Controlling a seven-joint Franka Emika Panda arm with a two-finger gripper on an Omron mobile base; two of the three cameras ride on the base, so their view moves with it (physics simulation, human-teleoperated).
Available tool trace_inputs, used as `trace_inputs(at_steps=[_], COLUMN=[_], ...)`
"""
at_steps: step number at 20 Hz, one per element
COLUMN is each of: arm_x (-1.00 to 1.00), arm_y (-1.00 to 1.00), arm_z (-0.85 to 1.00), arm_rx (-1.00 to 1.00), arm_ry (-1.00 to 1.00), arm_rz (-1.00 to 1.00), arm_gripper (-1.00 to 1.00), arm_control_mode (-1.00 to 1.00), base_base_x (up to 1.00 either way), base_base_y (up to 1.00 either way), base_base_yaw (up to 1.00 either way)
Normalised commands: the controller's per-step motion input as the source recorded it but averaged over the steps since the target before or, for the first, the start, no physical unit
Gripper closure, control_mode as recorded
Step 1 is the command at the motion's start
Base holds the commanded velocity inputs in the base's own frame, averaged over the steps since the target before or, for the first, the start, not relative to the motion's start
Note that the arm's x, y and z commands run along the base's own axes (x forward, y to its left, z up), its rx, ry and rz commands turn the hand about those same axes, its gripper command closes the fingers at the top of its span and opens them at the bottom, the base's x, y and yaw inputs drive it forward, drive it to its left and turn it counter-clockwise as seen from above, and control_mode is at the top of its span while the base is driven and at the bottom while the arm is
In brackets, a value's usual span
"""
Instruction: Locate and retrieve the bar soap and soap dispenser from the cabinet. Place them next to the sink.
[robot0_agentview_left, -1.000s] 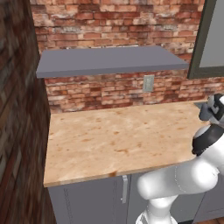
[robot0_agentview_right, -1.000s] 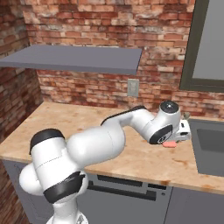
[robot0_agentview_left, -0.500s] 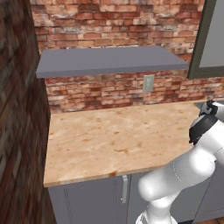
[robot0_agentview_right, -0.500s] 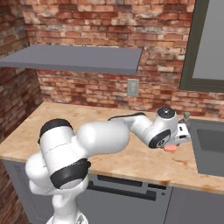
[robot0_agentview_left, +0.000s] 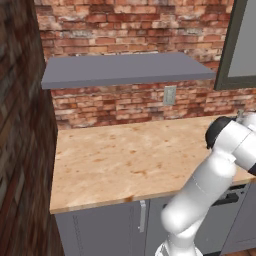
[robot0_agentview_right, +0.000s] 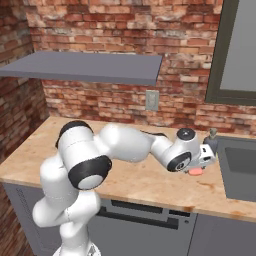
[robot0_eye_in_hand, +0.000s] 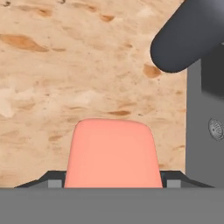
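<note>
Brick-walled kitchen, wooden table beside the sink: bar soap being brought down next to the basin.

Low in the hand view's centre, the bar soap (robot0_eye_in_hand: 113, 153) sat between the end effector's (robot0_eye_in_hand: 113, 186) dark tips, which were closed on it from both sides; in the right base view it showed as a pink sliver (robot0_agentview_right: 195, 171) right of centre, at or just above the table (robot0_agentview_right: 135, 180), and contact could not be told. The soap dispenser (robot0_eye_in_hand: 189, 37) stood at the hand view's upper right, already by the sink (robot0_agentview_right: 240, 167), whose grey edge ran down the right side. The cabinet (robot0_agentview_right: 85, 66) hung empty at upper left. Judged step: placing the soap, the last delivery. The next move called for lowering until it rested, then opening and lifting clear without nudging the dispenser.
</note>
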Motion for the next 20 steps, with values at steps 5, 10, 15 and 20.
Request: trace_inputs(at_steps=[5, 10, 15, 20], arm_x=[0.13, 0.14, 0.0, 0.0], arm_y=[-0.34, -0.3, -0.08, 0.0], arm_z=[-0.3, -0.17, -0.02, -0.01], arm_rx=[0.0, 0.01, 0.0, 0.0], arm_ry=[0.01, -0.01, -0.01, 0.01], arm_rz=[0.01, 0.02, 0.0, 0.0], arm_gripper=[1.0, 1.0, 1.0, -1.0], arm_control_mode=[-1.0, -1.0, -1.0, -1.0], base_base_x=[0.0, 0.0, 0.0, 0.0], base_base_y=[0.0, 0.0, 0.0, 0.0], base_base_yaw=[0.0, 0.0, 0.0, 0.0])
